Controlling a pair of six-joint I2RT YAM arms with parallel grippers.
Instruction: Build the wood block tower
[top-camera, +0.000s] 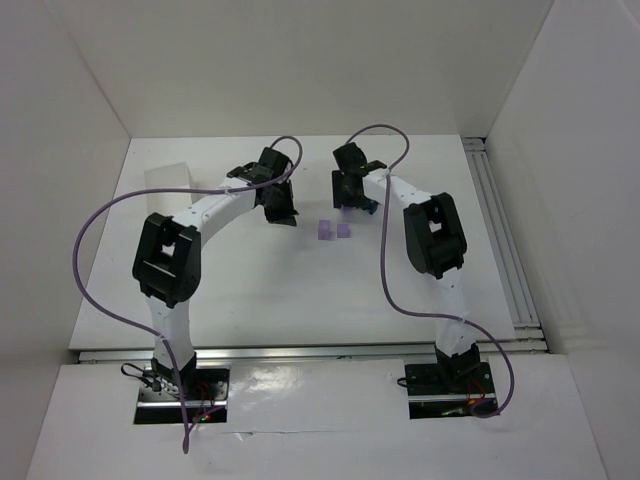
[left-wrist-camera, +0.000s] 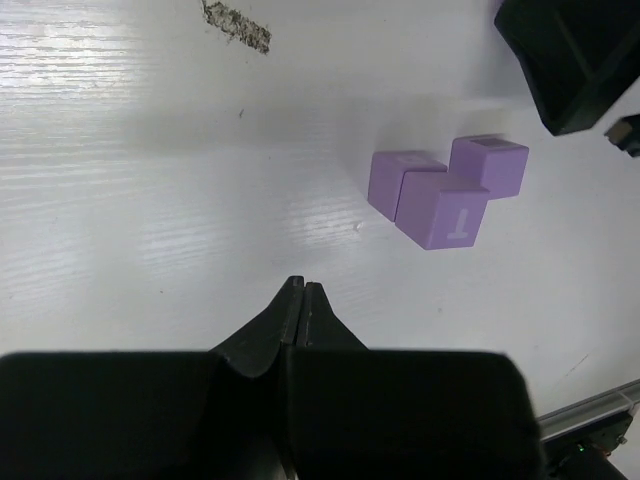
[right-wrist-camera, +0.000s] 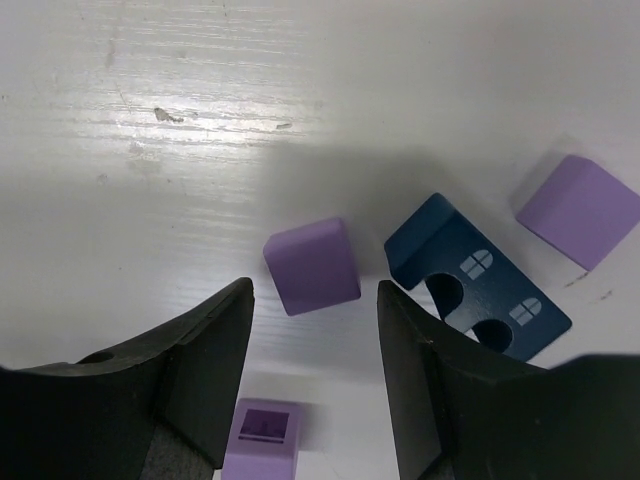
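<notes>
On the white table (top-camera: 250, 290) stand two robot arms. White walls go around it. The left arm (top-camera: 165, 260) bends in from the left, and the right arm (top-camera: 432, 235) bends in from the right. Their ends are near each other at the far middle of the table.

At the far left sits a see-through white box (top-camera: 168, 178), well apart from the blocks.

The left gripper (top-camera: 280, 205) is up off the table. Its own camera shows its two fingers pressed tight together (left-wrist-camera: 300, 288) with nothing in them. The right gripper (top-camera: 350, 192) points down at the table with its fingers wide apart (right-wrist-camera: 315, 290). It holds nothing.

No tower stands yet. The dark blue block (right-wrist-camera: 478, 290) is the biggest piece. It has two round arches and lies flat, just right of the right gripper's fingers.

In front of the left gripper, three purple blocks (left-wrist-camera: 442, 208) sit in a bunch. I cannot tell if one sits on another. From above only two of them show (top-camera: 334, 231), between the two grippers.

One purple block (right-wrist-camera: 312, 265) lies by the right gripper's fingertips, partly in the gap and touching neither finger. Another purple block (right-wrist-camera: 578, 210) lies past the blue one. A last small purple block (right-wrist-camera: 260, 435) sits between the fingers, close to one of them.
</notes>
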